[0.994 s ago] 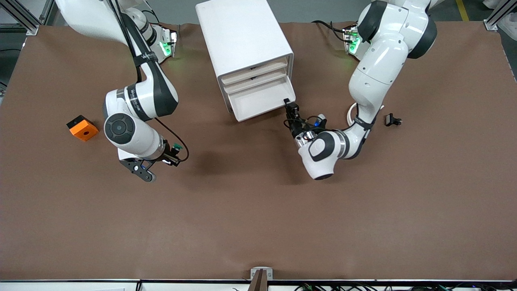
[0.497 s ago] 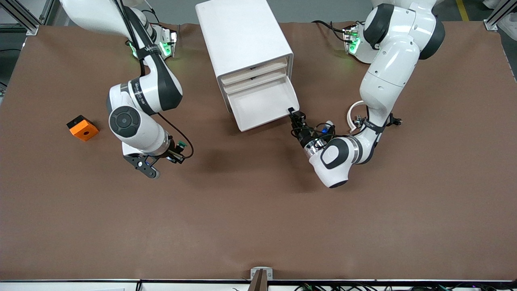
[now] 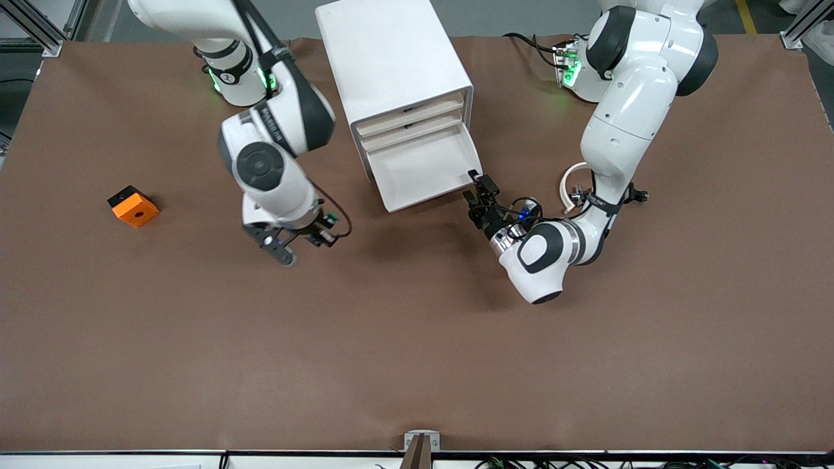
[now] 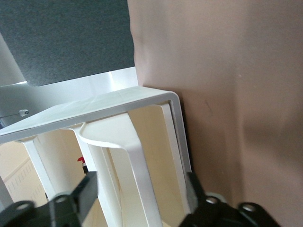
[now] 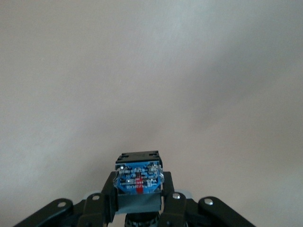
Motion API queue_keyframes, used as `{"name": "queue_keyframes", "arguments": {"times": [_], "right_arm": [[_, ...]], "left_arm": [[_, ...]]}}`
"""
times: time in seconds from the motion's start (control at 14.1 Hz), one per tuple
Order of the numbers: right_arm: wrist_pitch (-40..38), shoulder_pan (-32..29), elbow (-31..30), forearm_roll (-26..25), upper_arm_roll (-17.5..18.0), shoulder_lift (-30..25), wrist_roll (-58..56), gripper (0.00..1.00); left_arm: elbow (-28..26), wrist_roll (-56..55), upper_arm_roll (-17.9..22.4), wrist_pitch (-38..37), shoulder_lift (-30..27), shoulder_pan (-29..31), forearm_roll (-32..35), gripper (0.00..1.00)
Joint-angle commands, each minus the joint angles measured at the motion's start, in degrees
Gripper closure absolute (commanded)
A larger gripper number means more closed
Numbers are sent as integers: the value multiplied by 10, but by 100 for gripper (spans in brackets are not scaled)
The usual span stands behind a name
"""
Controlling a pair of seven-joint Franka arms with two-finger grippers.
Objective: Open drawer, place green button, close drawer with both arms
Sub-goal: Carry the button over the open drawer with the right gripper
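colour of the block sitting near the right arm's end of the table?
Orange, with a black side and a dark hole on top: the block shows best in the front view.

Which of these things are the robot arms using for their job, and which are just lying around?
For the job:
- drawer, lowest one, pulled open
- button, held in the shut right end effector
- left end effector, open at the drawer's front corner

Just lying about:
- orange block
- white arc
- small black part beside it
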Motion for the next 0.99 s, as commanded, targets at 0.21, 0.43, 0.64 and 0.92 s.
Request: {"name": "queue_keyframes", "arguments": {"times": [0.21, 0.43, 0.64, 0.92], "right_arm": [[3, 119, 18, -10, -3, -3, 157, 100], [6, 154, 30, -9, -3, 11, 206, 100], [28, 190, 31, -10, -4, 24, 262, 100], [41, 227, 31, -13, -5, 58, 317, 100]], "left_arm": [[33, 167, 5, -1, -14, 27, 9, 0], [44, 262, 5, 1, -28, 29, 53, 0], [45, 375, 6, 25, -43, 29, 85, 0], [45, 488, 4, 105, -68, 27, 140, 0]]}}
